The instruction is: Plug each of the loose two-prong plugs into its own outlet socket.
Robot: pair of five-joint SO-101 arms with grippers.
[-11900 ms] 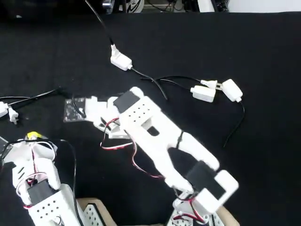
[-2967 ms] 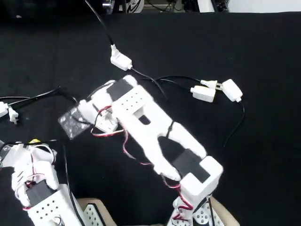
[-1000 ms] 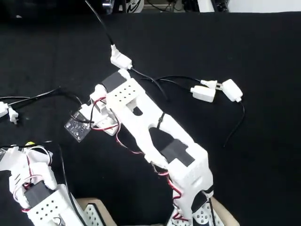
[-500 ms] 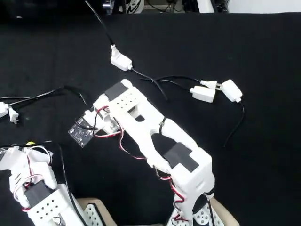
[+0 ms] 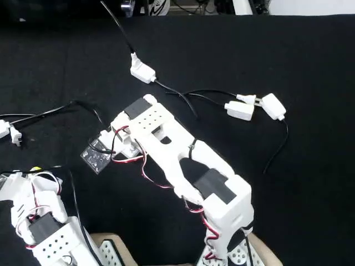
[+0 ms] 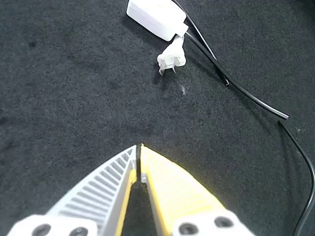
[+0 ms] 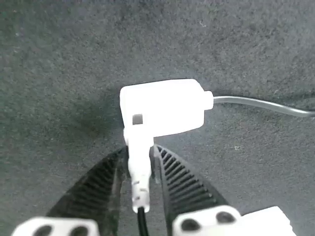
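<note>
Right claw [image 7: 140,153] is pinched on the small white two-prong plug [image 7: 139,172], which is butted up against a white boxy outlet socket [image 7: 165,108], left of centre on the black cloth table [image 5: 310,50]. Left claw [image 6: 139,147] is closed on nothing at the near left, with a loose white plug [image 6: 171,55] lying ahead of it.

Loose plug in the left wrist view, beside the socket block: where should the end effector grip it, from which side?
Grip the loose plug on its white body behind the prongs, across its width, coming from above. It lies flat, prongs facing away from the socket block, so they likely stay free. The left end effector is shut; open it first.
</note>
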